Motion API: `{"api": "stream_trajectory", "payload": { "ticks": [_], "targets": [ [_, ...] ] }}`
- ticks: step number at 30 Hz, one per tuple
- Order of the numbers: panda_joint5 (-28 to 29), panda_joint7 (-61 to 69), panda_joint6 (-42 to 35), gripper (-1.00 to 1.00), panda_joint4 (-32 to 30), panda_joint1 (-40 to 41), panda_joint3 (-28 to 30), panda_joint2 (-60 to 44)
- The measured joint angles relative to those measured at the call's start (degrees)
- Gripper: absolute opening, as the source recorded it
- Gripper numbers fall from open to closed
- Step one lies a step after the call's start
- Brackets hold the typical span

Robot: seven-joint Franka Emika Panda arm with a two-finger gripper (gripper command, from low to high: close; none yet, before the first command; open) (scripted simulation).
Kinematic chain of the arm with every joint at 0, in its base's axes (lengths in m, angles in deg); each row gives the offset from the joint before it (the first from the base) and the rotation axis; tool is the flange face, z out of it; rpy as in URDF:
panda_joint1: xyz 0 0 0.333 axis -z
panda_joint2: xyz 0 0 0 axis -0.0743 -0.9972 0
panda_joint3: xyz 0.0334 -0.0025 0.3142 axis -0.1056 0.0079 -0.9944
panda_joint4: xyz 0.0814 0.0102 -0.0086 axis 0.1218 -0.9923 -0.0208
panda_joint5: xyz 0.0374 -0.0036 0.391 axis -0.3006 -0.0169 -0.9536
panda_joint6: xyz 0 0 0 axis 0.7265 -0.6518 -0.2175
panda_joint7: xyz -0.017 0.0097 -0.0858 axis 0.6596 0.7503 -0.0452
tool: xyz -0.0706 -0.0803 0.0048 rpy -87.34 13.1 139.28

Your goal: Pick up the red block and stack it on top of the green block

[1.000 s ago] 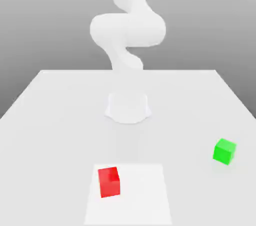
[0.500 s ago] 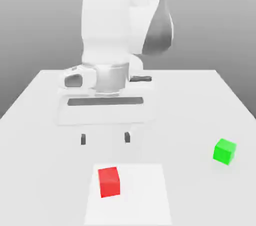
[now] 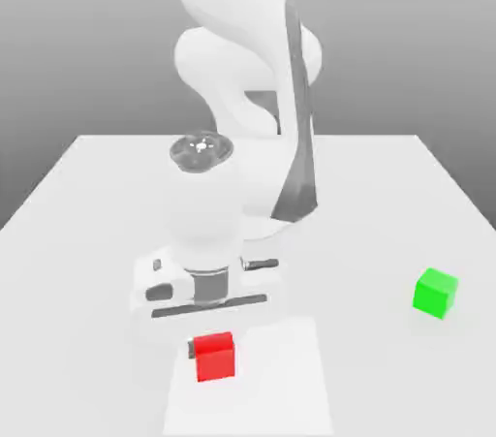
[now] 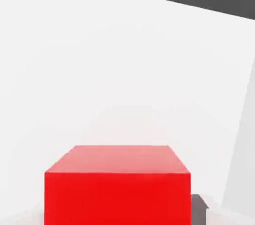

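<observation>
A: Item one, largest first?

B: Desk (image 3: 87,193), white, carrying everything. A paler square patch (image 3: 291,377) lies on its near part.

A: Item two?

B: Panda arm (image 3: 242,57), white, bent forward and down over the near part of the desk. Its hand sits low, just behind the patch.

A: Item three, the tool?

B: Tool (image 3: 215,328), at the end of that hand, down around the red block. Whether the fingers have closed on it I cannot tell; the hand body hides them in the exterior view. The hand view shows only what may be one dark fingertip (image 4: 199,208) beside the block.

A: Item four?

B: Green block (image 3: 434,292), resting alone on the desk, well apart, toward the exterior view's right.

A: Item five?

B: Red block (image 3: 214,357), upright on the patch's edge, just under the hand. In the hand view it (image 4: 117,184) fills the foreground.

A: The relation that matters?

B: Red block lies between the tool's fingers, a cube with no long axis. In my judgement the next move is to grip and lift it.
</observation>
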State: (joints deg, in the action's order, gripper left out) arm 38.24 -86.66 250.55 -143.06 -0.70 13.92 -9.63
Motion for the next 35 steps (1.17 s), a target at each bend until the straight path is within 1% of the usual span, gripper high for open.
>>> {"api": "stream_trajectory", "payload": {
  "ticks": [2,7,19,24,27,31,32,35],
  "targets": [
    [0.51,-0.39,-1.78,-1.00,-0.32,-0.27,0.39,2.10],
    [3.19,-2.45,-9.96,-1.00,-1.74,-0.58,1.10,11.73],
    [1.91,-23.78,-15.63,-1.00,-2.53,-26.77,-10.84,18.44],
    [1.03,-33.10,-17.48,-1.00,-2.78,-35.91,-16.84,20.54],
    [3.08,-37.06,-14.76,-1.00,-2.65,-37.46,-18.04,17.65],
    [8.85,-41.54,-7.72,-1.00,-2.32,-38.55,-15.90,10.00],
    [9.93,-42.32,-6.46,1.00,-2.27,-38.87,-15.38,8.62],
    [9.93,-42.32,-6.46,1.00,-2.27,-38.87,-15.38,8.62]
  ]
}}
